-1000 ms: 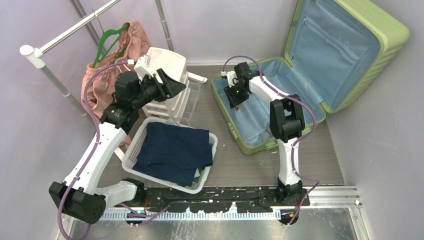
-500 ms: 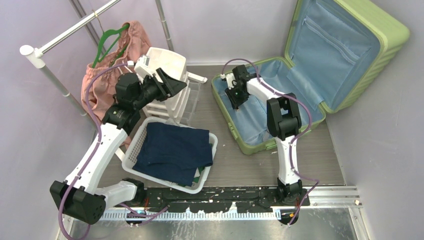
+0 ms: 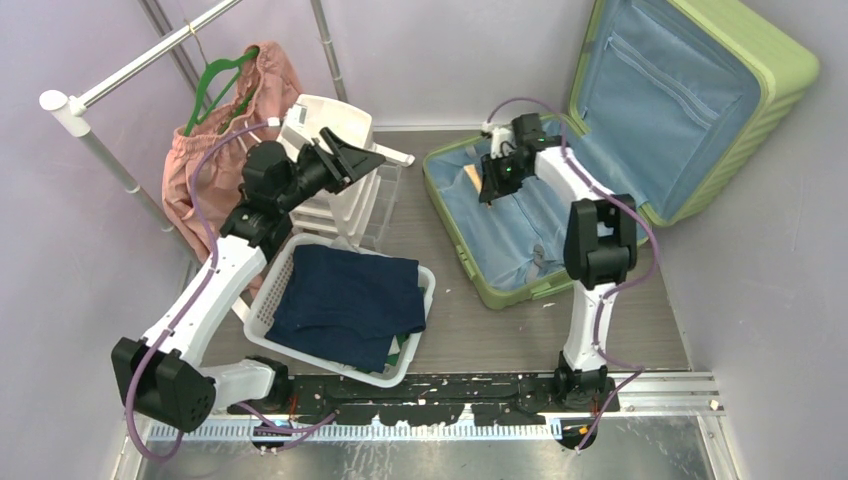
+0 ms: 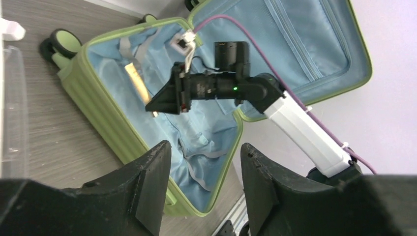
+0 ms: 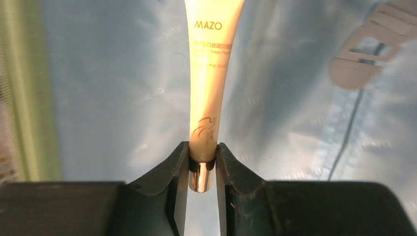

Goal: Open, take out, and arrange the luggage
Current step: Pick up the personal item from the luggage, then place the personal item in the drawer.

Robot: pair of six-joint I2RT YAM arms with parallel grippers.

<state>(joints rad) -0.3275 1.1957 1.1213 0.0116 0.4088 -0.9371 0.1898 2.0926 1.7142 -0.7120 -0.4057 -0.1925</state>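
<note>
Luggage (image 3: pixel 775 55) lies open on the right half of the table (image 3: pixel 470 335). Its base is flat and its lid is raised toward the right wall, so we see the light blue lining and the zip pocket. We find the right gripper (image 5: pixel 202 157) reaching down into the base, near its far left corner. Its two fingers are pinched tight on a cream tube (image 5: pixel 209 73) printed MAZO, gripping it just above the silver cap. The rest of the tube points away from the fingers over the lining. A grey strap buckle (image 5: pixel 366 54) lies on the lining to one side of the tube.

On the left, we see the left gripper (image 4: pixel 201 152) hanging in the air over the white drawer unit (image 3: pixel 335 110), turned toward the suitcase. Its fingers stand parted with nothing between them. In front of the drawers sits a white basket (image 3: pixel 262 300) with a dark blue garment (image 3: pixel 345 300) folded in it. A pink garment (image 3: pixel 195 170) hangs from a green hanger (image 3: pixel 215 85) on the rail (image 3: pixel 130 70) at far left.
</note>
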